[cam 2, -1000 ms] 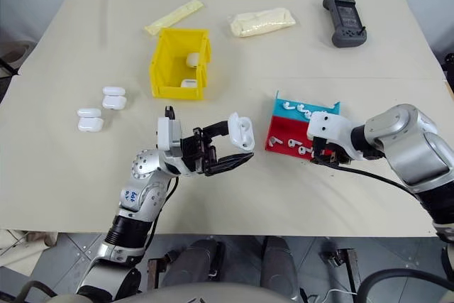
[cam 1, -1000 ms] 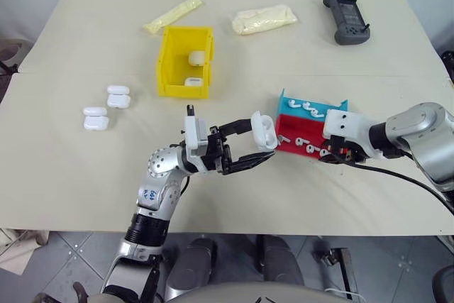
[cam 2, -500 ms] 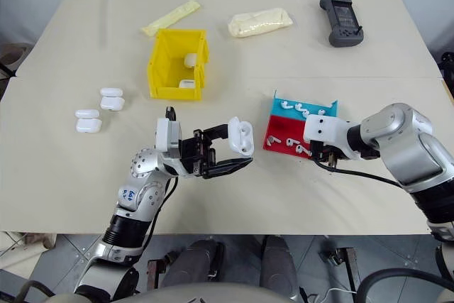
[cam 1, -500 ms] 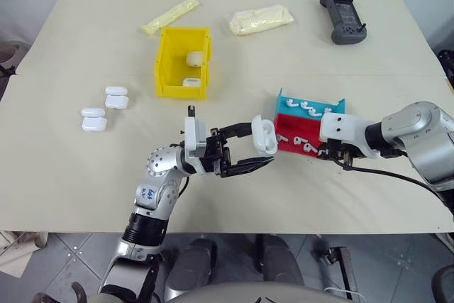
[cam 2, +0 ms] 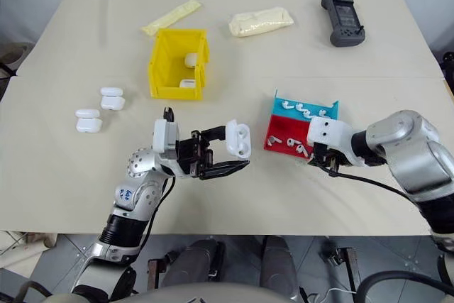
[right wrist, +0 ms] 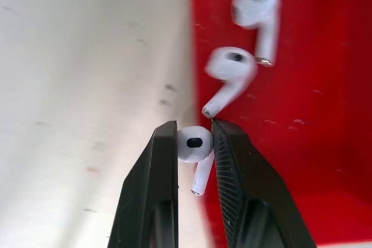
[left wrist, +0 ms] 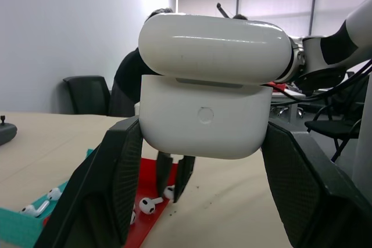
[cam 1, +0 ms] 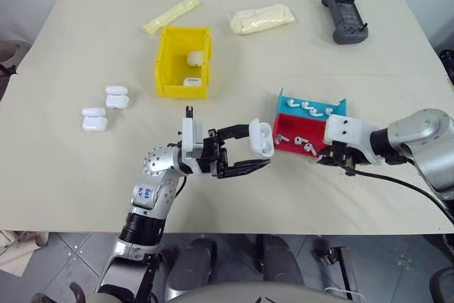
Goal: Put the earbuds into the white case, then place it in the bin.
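Earbud pickup is why your right gripper [right wrist: 194, 143] pinches one tiny glossy white stemmed earbud [right wrist: 195, 150] at the near edge of the low red and blue tray [cam 1: 292, 127], while your left gripper [cam 1: 257, 152] clamps the small glossy white hinged case [cam 1: 262, 138] aloft beside it, ready to receive, with the bright yellow open-topped plastic bin [cam 1: 169, 62] waiting further back on the beige table [cam 1: 85, 168].

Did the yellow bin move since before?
No. The yellow bin sits at the same spot beside the two white cases on the table.
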